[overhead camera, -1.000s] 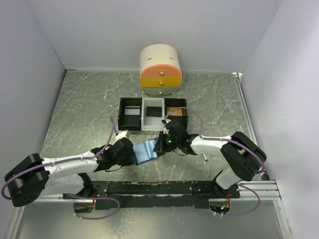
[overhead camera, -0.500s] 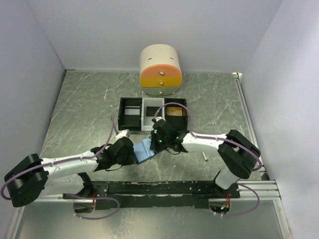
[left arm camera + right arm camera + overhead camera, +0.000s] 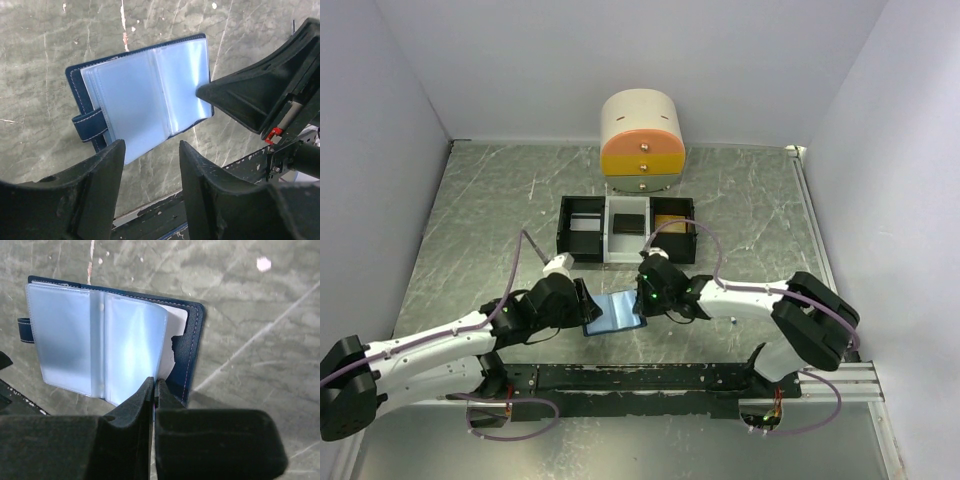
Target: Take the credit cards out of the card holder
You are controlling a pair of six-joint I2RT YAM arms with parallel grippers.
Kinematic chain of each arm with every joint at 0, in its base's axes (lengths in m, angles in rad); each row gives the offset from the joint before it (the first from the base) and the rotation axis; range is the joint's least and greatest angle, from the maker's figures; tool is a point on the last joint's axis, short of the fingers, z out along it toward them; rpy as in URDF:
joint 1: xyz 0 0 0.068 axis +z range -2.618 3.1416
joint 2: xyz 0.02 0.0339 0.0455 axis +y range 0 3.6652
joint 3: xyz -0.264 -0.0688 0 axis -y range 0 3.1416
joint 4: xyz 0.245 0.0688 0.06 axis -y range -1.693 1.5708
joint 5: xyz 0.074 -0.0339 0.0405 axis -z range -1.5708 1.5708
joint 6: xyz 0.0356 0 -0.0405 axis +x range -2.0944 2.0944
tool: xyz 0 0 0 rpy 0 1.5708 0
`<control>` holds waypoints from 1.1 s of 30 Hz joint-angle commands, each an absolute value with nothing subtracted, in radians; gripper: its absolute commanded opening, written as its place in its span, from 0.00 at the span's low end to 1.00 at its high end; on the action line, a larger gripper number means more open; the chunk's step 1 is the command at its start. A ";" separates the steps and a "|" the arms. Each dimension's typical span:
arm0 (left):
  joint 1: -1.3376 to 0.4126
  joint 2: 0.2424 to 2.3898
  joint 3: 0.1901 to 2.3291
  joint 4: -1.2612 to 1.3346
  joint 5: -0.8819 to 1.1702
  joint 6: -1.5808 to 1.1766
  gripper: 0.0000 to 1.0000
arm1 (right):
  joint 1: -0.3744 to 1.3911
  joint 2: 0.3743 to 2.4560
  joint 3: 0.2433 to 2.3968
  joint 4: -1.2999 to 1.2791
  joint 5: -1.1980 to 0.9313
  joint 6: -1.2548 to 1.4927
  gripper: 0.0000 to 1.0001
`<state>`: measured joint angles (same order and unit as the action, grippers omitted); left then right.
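The card holder lies open, tray at its 12 o'clock, released left gripper at 9, clenched right gripper touching its 3 o'clock edge.

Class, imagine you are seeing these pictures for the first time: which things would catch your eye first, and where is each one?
The blue card holder lies open near the front of the table, its clear sleeves fanned out. The right end effector is shut at a sleeve's edge, and the left end effector is open on the other side. Behind them, at the far edge, stands a rounded cream-and-orange drawer box.
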<state>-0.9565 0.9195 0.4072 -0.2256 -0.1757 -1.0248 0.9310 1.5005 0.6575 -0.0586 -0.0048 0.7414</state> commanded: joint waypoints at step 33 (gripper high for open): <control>-0.990 1.176 0.465 -0.276 -0.243 -1.083 0.64 | 0.938 1.485 0.557 0.069 -0.032 0.925 0.00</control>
